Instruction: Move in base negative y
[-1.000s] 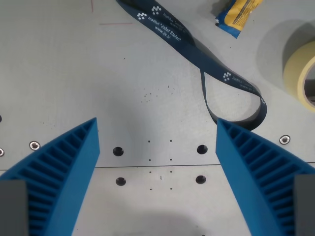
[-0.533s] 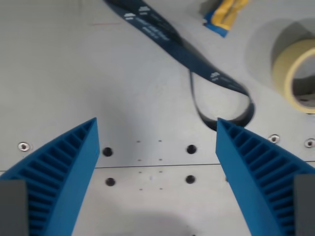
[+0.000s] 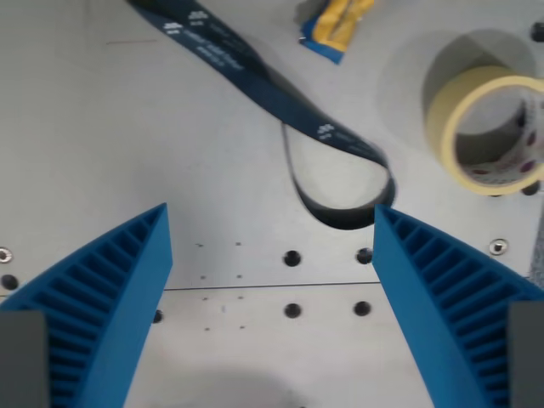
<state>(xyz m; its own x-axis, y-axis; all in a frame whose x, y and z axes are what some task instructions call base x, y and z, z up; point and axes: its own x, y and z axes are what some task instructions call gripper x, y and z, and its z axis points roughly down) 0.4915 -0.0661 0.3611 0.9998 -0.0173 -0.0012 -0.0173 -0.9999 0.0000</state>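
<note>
My gripper is open and empty, its two blue ribbed fingers wide apart at the bottom of the wrist view. It hangs above a grey metal table with bolt holes. A dark blue printed lanyard runs from the top left down to a loop just above and left of the right fingertip.
A roll of beige masking tape stands at the wrist view's right. A blue and yellow wrapper lies at the top middle. Bolt holes and a seam line cross the plate between the fingers.
The whole scene has shifted toward the wrist view's left, so the camera has moved to the right. The tape roll has come further into view. The fingers keep the same opening.
</note>
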